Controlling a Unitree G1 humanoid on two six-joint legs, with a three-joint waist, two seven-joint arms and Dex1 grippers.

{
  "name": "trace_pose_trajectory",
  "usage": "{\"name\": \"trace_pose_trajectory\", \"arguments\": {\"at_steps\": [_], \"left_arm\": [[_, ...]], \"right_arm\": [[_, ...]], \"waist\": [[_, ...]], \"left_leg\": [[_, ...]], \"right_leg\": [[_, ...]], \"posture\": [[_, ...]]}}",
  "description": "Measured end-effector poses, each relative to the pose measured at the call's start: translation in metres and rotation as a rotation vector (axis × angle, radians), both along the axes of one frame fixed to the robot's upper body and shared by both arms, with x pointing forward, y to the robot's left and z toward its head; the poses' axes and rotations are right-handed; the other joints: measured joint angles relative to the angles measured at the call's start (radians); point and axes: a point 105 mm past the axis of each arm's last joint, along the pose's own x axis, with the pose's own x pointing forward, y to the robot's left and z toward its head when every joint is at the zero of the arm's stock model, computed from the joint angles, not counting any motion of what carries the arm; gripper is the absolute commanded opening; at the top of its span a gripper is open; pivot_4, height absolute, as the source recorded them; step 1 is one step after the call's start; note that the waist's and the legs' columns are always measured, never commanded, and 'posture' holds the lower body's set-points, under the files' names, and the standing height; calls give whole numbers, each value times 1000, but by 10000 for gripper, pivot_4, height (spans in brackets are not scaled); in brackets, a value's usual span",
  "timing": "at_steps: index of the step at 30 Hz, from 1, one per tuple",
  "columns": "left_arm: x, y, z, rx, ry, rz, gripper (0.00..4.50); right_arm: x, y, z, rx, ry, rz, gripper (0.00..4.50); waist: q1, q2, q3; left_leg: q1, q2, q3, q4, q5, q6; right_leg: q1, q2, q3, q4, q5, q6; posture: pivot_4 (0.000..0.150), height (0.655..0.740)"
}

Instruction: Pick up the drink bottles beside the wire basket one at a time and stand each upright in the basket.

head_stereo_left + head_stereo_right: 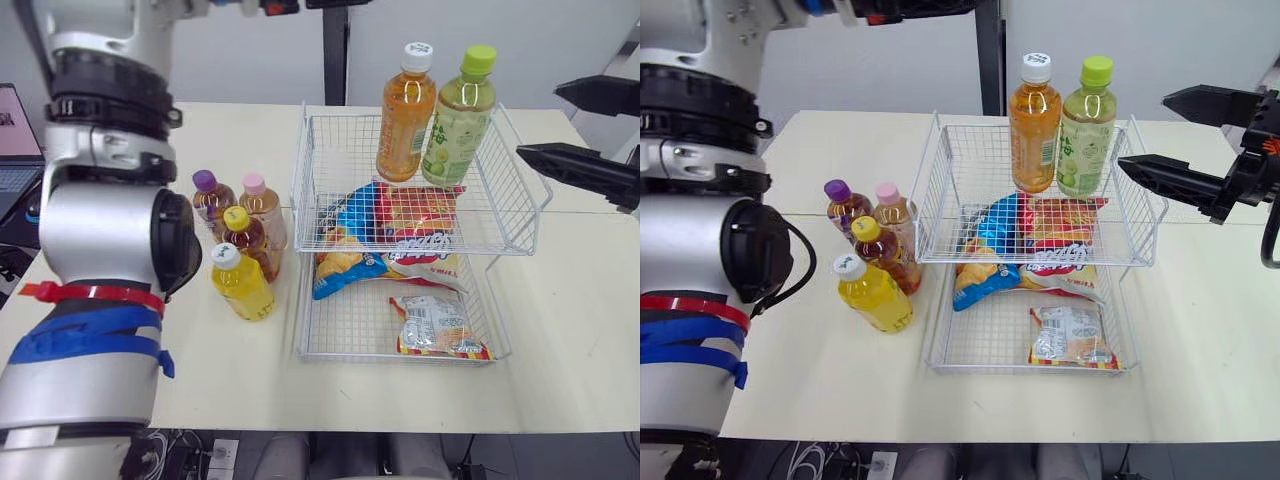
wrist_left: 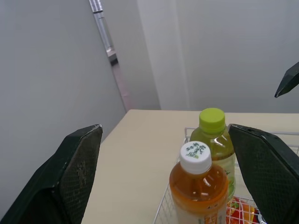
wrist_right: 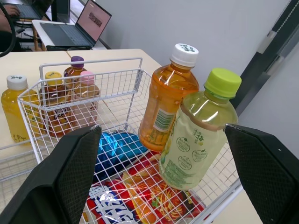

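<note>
Right pincer (image 1: 537, 121): fingers apart, just beside green bottle (image 1: 455, 130); withdraw without nudging.
Left pincer (image 2: 163, 128): spread wide, empty.
Next pick: yellow bottle (image 1: 243, 288), outermost; grip mid-body, lift straight.

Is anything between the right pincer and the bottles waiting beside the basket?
Yes: the wire basket, with the orange bottle and green bottle upright in its upper tier, sits between the right pincer and the four table bottles at its left.
</note>
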Motion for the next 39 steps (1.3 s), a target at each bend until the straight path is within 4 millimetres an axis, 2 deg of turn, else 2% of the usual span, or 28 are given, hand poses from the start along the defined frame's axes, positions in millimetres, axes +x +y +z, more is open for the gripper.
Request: {"name": "trace_pose_trajectory", "arguments": {"at_steps": [4,6,12,19,23,26,28,33,39], "left_arm": [[-6,53,1,-95,1,154,44613],[-11,76,-8,-101,-9,225,44613],[-21,147,-69,-99,34,514,44613],[-53,210,-111,-124,119,724,44613],[-69,241,-148,-130,226,816,44613],[-78,253,-165,-139,266,852,44613],[-81,252,-172,-163,285,837,44613],[-75,223,-181,-228,303,736,44613],[-47,187,-186,-241,291,718,44613]], "right_arm": [[-2,1,-5,-24,0,36,45000],[-6,6,-4,-41,-14,85,45000],[-8,29,-10,-99,29,253,45000],[-2,65,-16,-83,82,453,45000],[1,87,-20,-73,109,535,45000],[4,100,-21,-62,122,563,45000],[6,103,-25,-64,137,565,45000],[6,112,-32,-60,171,595,45000],[6,113,-33,-65,178,592,45000]], "waist": [[-13,0,0],[-15,1,0],[-22,1,-1],[-19,1,-1],[-15,1,-1],[-4,0,-1],[7,0,-1],[19,-1,-2],[16,-1,-2]], "left_leg": [[0,1,1,-1,0,0],[0,1,2,0,0,0],[1,2,6,1,0,0],[2,2,6,0,0,0],[2,3,6,0,0,0],[2,2,6,0,0,0],[1,2,5,0,0,0],[1,1,5,1,0,0],[1,1,6,1,0,0]], "right_leg": [[-3,1,3,2,0,0],[-3,1,4,3,0,0],[-5,2,11,5,0,0],[-6,2,12,5,0,0],[-6,-1,13,5,0,-1],[-6,-2,14,5,0,-1],[-5,-2,14,4,0,0],[-5,-3,14,3,2,1],[-5,-3,13,3,2,1]], "posture": [[1500,7400],[1500,7400],[1500,7400],[1500,7400],[1500,7400],[1500,7400],[1500,7400],[1500,7400],[1500,7400]]}}
